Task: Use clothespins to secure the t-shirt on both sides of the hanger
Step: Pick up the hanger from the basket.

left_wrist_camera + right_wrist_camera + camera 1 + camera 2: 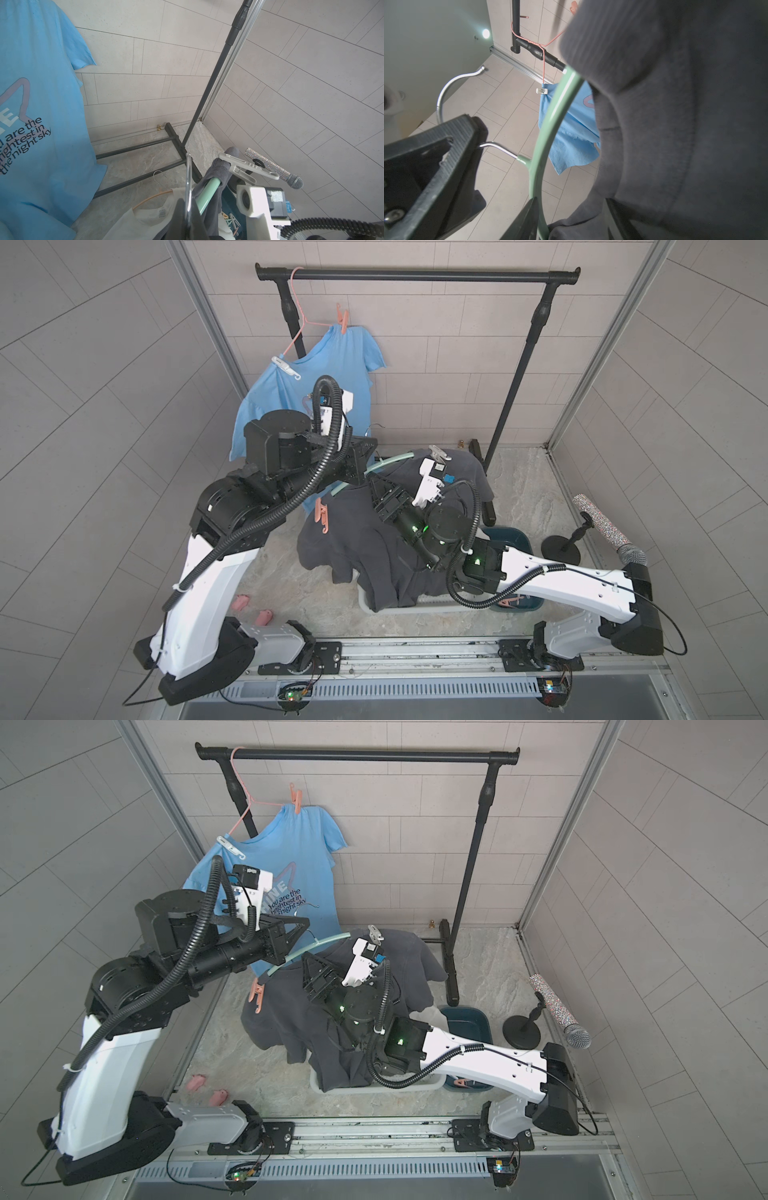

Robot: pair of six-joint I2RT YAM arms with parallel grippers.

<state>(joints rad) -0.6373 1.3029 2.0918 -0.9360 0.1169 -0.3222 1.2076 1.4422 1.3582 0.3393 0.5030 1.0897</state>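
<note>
The left gripper is pressed together on the wire hook of the mint hanger. Just beside it the right gripper has its jaws spread, straddling the hanger's arm and the collar of the grey tee. Whether they press on either I cannot tell.

A coral pin is clipped on the tee's shoulder at the hanger's end, off to the side of the right gripper and below the left gripper. A white pin bites the other shoulder, just beyond the right arm's wrist camera.

Both top views show the two pins together. The left wrist view shows only the white one, close up beyond the left gripper's tips, clamped over grey cloth on the hanger's tip. Below the left gripper it also shows a white tee on a wooden hanger. The right wrist view gives the left grip close: fingertips shut on the wire, just short of the hanger's neck. Past them hangs a blue tee; its print reads clear in a top view, behind the left gripper
</note>
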